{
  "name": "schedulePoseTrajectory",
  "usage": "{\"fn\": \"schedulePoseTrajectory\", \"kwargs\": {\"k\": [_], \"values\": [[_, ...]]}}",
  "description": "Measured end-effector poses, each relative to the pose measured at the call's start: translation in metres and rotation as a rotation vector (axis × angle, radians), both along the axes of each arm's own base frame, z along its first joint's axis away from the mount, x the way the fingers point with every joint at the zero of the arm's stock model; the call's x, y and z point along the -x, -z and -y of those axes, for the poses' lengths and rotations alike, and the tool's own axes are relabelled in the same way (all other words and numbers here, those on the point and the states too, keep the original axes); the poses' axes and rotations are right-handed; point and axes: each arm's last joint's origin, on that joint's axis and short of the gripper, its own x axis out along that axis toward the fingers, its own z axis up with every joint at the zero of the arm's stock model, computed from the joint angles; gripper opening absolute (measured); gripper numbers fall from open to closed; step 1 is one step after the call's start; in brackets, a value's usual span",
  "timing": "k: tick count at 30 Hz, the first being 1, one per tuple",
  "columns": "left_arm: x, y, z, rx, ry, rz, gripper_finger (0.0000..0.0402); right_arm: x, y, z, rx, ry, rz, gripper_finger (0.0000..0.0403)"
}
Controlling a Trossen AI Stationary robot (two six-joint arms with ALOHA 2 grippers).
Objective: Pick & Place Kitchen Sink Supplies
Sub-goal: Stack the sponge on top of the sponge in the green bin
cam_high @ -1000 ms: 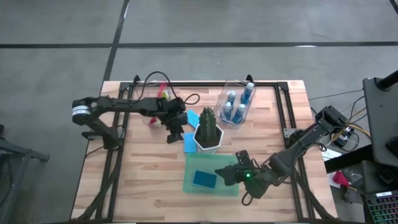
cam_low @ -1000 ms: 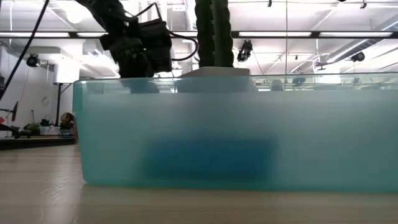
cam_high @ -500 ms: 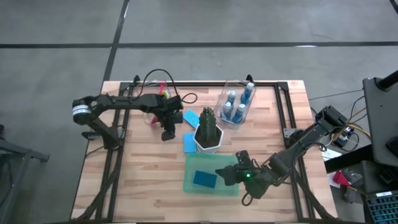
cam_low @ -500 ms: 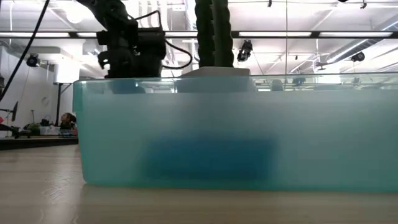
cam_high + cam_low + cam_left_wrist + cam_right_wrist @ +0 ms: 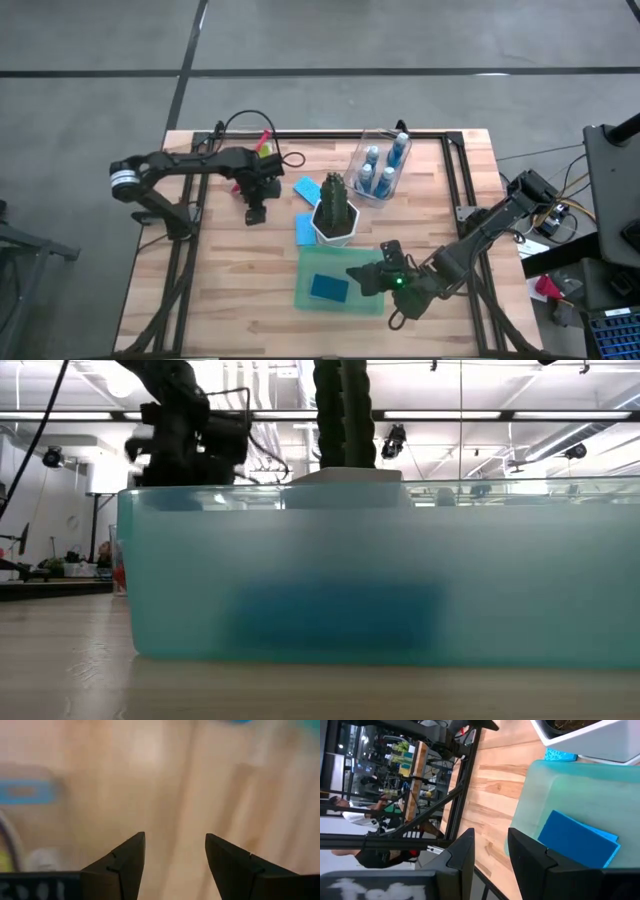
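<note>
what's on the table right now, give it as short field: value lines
left gripper: open, empty, over bare wood left of the plant
right gripper: open, empty, at the green tray's right edge
green tray: holds one blue sponge
loose sponges: two by the plant
clear bin: blue bottles inside

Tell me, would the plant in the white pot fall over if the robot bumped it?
Probably, if bumped up high: the plant stands tall above its white pot. The pot looks broad, so a low nudge might only slide it along the wooden table.
</note>
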Motion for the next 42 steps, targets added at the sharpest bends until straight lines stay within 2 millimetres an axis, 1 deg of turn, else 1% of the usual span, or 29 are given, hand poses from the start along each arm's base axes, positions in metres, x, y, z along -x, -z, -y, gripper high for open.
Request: {"fn": "schedulePoseTrajectory", "kwargs": {"k": [5, 11, 16, 22, 27, 32, 42], "values": [[-0.008, -0.017, 0.005, 0.097, 0.006, 0.173, 0.0208, 0.001, 0.001, 0.000, 0.011, -0.001, -0.011, 0.0108], [-0.025, -0.031, 0.002, 0.098, 0.056, 0.339, 0.0208, 0.001, 0.002, 0.001, 0.012, 0.000, -0.016, 0.0097], [-0.037, -0.038, 0.002, 0.072, 0.113, 0.404, 0.0209, 0.001, 0.002, 0.001, 0.008, 0.002, -0.016, 0.0091], [-0.052, -0.024, -0.003, 0.066, 0.157, 0.375, 0.0209, 0.001, 0.002, 0.001, 0.007, 0.003, -0.015, 0.0095], [-0.064, -0.006, -0.008, 0.050, 0.160, 0.358, 0.0209, 0.001, 0.002, 0.000, -0.013, 0.011, -0.010, 0.0103], [-0.074, 0.011, -0.013, 0.030, 0.163, 0.304, 0.0209, 0.001, 0.002, 0.000, -0.016, 0.012, -0.009, 0.0107], [-0.091, 0.035, -0.019, 0.033, 0.180, 0.264, 0.0209, 0.001, 0.002, 0.001, -0.014, 0.011, -0.010, 0.0089]]}}
